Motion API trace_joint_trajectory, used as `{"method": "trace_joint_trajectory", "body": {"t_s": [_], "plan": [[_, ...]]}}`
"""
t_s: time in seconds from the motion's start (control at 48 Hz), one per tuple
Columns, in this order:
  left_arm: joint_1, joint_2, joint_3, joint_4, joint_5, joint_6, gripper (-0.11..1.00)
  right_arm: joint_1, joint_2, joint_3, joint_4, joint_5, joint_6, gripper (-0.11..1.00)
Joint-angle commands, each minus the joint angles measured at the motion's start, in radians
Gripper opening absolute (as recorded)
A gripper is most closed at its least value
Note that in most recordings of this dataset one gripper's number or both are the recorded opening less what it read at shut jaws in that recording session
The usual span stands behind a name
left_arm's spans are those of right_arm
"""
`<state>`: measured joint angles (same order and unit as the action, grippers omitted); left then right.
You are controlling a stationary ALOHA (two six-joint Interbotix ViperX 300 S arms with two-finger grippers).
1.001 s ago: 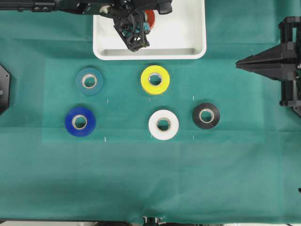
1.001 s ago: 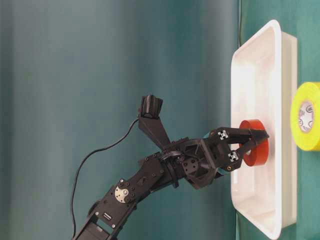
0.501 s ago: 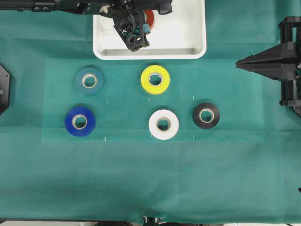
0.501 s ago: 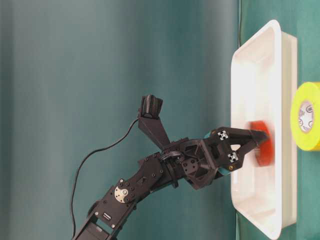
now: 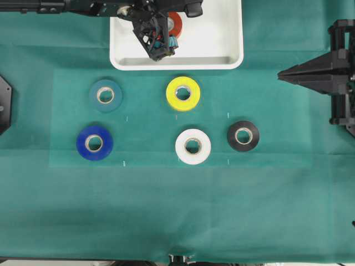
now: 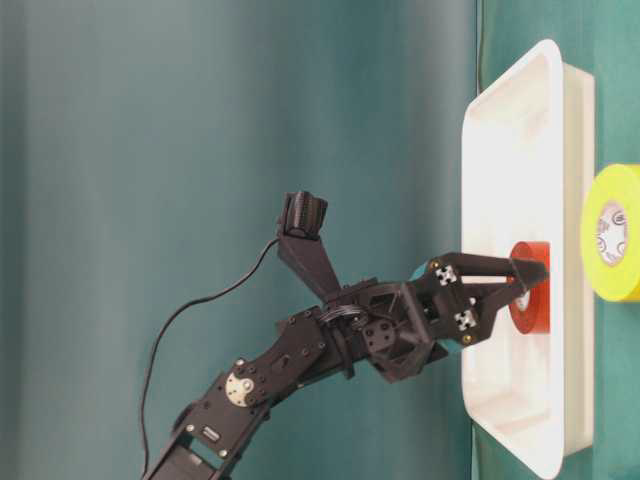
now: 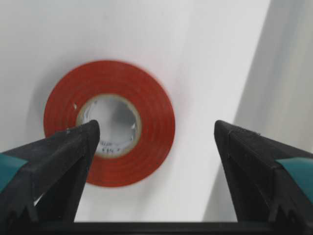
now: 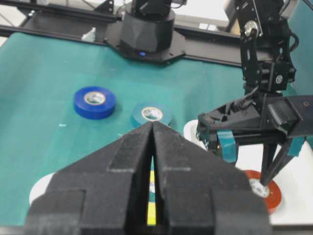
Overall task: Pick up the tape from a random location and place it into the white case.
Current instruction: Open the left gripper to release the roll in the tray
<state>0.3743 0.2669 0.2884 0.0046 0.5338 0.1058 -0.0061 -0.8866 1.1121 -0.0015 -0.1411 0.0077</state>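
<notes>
- Looking first at the left gripper (image 7: 156, 161), we found its two fingers spread wide apart and clamped on nothing, one on each side of the wrist view.
- We saw the tape (image 7: 109, 123) lying flat on the floor of the white case (image 5: 233, 33), free of the fingers; the left finger only overlapped its edge in the wrist view.
- From table level, we saw the left gripper (image 6: 530, 285) reaching into the case with its tips at the tape (image 6: 530, 301).
- From overhead, we saw the tape (image 5: 176, 23) in the case's upper middle part, partly hidden by the arm.
- We found the right gripper (image 8: 152, 147) parked well apart at the table's right side, its fingers pressed together.
- Outside the case, on the green cloth (image 5: 177, 210), we counted a yellow roll (image 5: 183, 93), a white roll (image 5: 193, 146), a black roll (image 5: 243, 136), a teal roll (image 5: 105, 95) and a blue roll (image 5: 94, 143), all lying flat and apart from one another.
</notes>
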Motion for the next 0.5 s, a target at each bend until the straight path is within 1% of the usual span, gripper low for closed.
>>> {"method": "trace_joint_trajectory", "body": {"t_s": [0.0, 0.48], "plan": [[0.003, -0.066, -0.009, -0.002, 0.020, 0.000, 0.91, -0.002, 0.006, -0.028, 0.000, -0.008, -0.002, 0.00], [0.002, -0.198, -0.034, -0.002, 0.152, 0.000, 0.91, -0.002, 0.006, -0.031, -0.002, -0.003, -0.002, 0.00]]}}
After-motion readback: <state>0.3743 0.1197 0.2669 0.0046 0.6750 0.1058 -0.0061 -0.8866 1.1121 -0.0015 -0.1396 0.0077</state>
